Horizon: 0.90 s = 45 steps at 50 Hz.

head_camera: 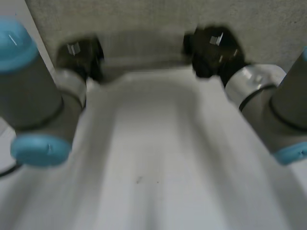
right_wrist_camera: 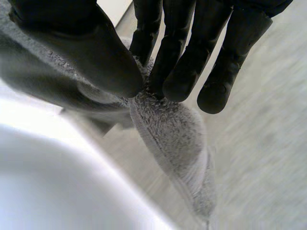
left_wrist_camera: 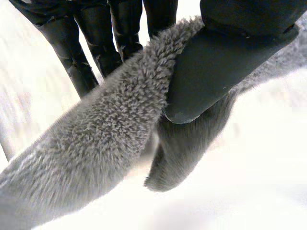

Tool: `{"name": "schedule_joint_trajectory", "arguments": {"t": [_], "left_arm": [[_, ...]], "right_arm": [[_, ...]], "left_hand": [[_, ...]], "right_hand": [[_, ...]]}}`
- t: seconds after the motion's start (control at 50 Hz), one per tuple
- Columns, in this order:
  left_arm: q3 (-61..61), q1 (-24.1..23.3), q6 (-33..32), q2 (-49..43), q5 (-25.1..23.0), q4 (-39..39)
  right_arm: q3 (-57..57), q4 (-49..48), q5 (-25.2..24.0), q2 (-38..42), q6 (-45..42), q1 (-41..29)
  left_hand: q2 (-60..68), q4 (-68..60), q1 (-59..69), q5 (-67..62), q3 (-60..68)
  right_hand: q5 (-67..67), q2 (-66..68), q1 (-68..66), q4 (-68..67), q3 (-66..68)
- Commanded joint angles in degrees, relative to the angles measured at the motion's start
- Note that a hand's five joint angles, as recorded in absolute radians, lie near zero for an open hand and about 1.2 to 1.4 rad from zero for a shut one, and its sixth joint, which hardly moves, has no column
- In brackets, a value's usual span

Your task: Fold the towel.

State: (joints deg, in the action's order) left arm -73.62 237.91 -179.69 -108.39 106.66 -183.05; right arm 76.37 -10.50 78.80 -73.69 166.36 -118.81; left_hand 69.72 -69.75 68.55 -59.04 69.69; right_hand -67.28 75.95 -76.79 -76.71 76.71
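While both hands grip its far edge, the grey fluffy terry towel (head_camera: 158,143) shows as a dark band between and beyond the hands, its far edge stretched from hand to hand. Left hand (head_camera: 81,57) is at the far left corner. In its wrist view the thumb of the left hand (left_wrist_camera: 211,72) clamps the towel's furry edge (left_wrist_camera: 110,139) against the fingers (left_wrist_camera: 91,52), with a flap hanging below the thumb. Right hand (head_camera: 213,48) is at the far right corner. Its fingers (right_wrist_camera: 180,72) and thumb close together, pinching a towel corner (right_wrist_camera: 172,139) that droops under them. The grey left arm with light-blue caps (head_camera: 29,96) and the matching right arm (head_camera: 283,105) flank the bare white table top closely on both sides. A speckled grey surface (head_camera: 144,19) lies beyond the far edge. The towel leaves the table top between the arms uncovered.
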Motion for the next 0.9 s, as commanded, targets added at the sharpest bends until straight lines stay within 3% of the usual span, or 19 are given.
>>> {"name": "schedule_joint_trajectory", "arguments": {"t": [0.02,0.18,0.34,0.4,0.44,0.46,0.48,0.52,0.68,0.9], "left_arm": [[-18.0,-0.3,-0.6,-4.3,-2.9,-3.0],[-24.1,-0.4,-0.8,-11.1,-3.1,-4.6],[-25.6,0.0,-0.6,-4.7,-3.4,-3.9],[-25.9,0.1,-0.6,-2.5,-3.5,-4.0],[-25.9,0.1,-0.6,-1.5,-3.5,-4.0],[-25.9,0.1,-0.6,-1.5,-3.5,-4.0],[-25.9,0.1,-0.7,-1.0,-3.5,-4.0],[-26.0,0.1,-0.6,-0.5,-3.4,-3.9],[-27.0,0.5,-0.6,0.0,-3.5,-3.9],[-29.9,2.5,-0.7,0.1,-4.0,-3.9]], "right_arm": [[9.8,0.4,-0.1,9.6,-4.1,-2.0],[13.6,-2.0,0.4,18.7,-4.6,-1.8],[15.4,-2.1,0.2,16.0,-3.7,-1.0],[16.1,-2.6,0.3,14.3,-3.0,-1.0],[16.4,-3.1,0.4,13.8,-2.3,-1.0],[16.8,-3.6,0.6,13.3,-1.1,-1.0],[16.8,-3.6,0.7,13.3,-1.1,-1.0],[17.1,-4.2,1.4,12.9,2.3,-1.0],[17.5,-3.9,2.9,12.8,10.5,0.1],[19.2,-3.6,3.0,12.5,11.0,-0.6]], "left_hand": [[10.3,-10.3,11.4,-11.0,10.3],[10.3,-10.3,11.4,-11.0,10.3],[10.3,-10.3,11.4,-11.0,10.3],[3.2,-3.2,4.4,-3.9,3.3],[-12.0,12.0,-10.8,11.3,-12.0],[-12.1,12.1,-10.9,11.4,-12.0],[-22.9,22.9,-21.7,22.2,-22.9],[-27.5,27.5,-26.3,26.8,-27.5],[-27.4,27.4,-26.2,26.7,-27.3],[-27.5,27.6,-26.4,26.9,-27.5]], "right_hand": [[-2.7,4.1,-3.2,-3.3,3.3],[-2.7,4.1,-3.2,-3.3,3.3],[-2.7,4.1,-3.2,-3.3,3.3],[-2.7,4.1,-3.2,-3.3,3.3],[-2.7,4.1,-3.2,-3.3,3.3],[12.4,-11.0,11.9,11.8,-11.8],[12.5,-11.2,12.0,12.0,-12.0],[35.5,-34.2,35.0,34.9,-34.9],[45.2,-43.8,44.7,44.6,-44.6],[59.4,-58.1,58.9,58.9,-58.9]]}}
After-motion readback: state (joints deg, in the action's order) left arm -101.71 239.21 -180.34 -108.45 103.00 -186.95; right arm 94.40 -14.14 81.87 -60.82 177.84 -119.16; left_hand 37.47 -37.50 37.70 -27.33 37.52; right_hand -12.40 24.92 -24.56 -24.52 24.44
